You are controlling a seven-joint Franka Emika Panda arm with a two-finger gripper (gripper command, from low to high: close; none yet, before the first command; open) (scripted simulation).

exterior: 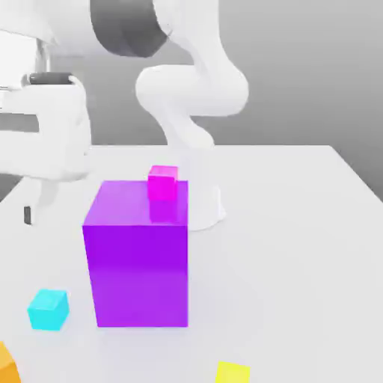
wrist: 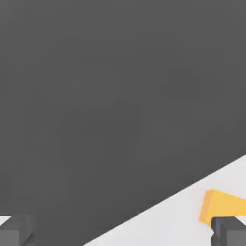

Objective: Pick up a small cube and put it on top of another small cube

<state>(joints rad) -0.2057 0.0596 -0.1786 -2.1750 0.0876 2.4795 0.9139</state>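
Orange cube (exterior: pixel 6 364), small and plain, sits cut off at the exterior view's lower left corner of the surface (exterior: pixel 299 247); from my hand view I catch one bright face beside a fingertip (wrist: pixel 229 229). Tool (wrist: pixel 122 230) fingers stand wide apart, holding nothing, their tips cropped.

purple cube (exterior: pixel 136 273): smooth, glossy | table (exterior: pixel 284 247): matt white | orange cube (wrist: pixel 222 205): smooth

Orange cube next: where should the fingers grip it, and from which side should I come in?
Likely from above, pads on two opposite vertical faces of the orange cube. It sits flat on the table, apart from the cyan cube, and the open gripper looks wide enough to straddle it.
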